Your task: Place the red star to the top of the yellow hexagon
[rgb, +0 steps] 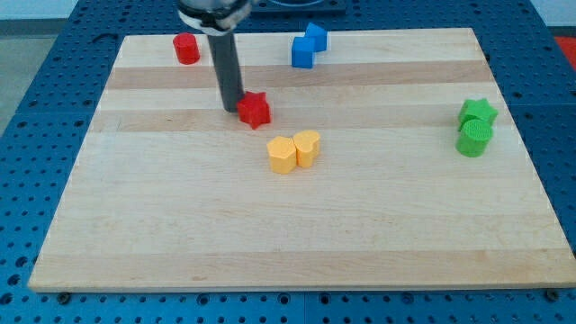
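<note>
The red star (256,109) lies on the wooden board (297,225), left of centre in the upper half. My tip (232,109) stands right against the star's left side. The yellow hexagon (282,155) lies below and a little right of the star, touching a second yellow block (308,148) on its right. A small gap of bare wood separates the star from the hexagon.
A red cylinder (186,48) stands near the top left edge. A blue block (308,47) sits at the top centre. A green star (478,113) and a green cylinder (472,138) sit together at the right. The board rests on a blue perforated table (36,108).
</note>
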`<state>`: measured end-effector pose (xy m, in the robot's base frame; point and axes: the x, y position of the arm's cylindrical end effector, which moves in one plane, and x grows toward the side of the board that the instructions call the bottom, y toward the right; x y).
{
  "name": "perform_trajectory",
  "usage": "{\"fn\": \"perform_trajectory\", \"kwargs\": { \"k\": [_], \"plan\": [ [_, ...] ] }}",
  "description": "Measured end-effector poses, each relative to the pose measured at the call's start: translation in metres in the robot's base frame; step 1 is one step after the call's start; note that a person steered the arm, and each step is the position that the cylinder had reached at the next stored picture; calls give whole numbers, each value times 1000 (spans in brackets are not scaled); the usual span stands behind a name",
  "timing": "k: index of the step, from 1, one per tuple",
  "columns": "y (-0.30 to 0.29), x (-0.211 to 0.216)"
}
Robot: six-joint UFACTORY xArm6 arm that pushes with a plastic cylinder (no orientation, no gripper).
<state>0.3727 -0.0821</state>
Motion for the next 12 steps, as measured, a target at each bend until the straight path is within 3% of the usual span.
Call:
{"fn": "perform_trajectory", "kwargs": {
  "k": [2, 3, 4, 6, 12],
  "plan": [
    [22, 12],
    [28, -21],
    [48, -23],
    [48, 3],
    [39, 3]
  ]
}}
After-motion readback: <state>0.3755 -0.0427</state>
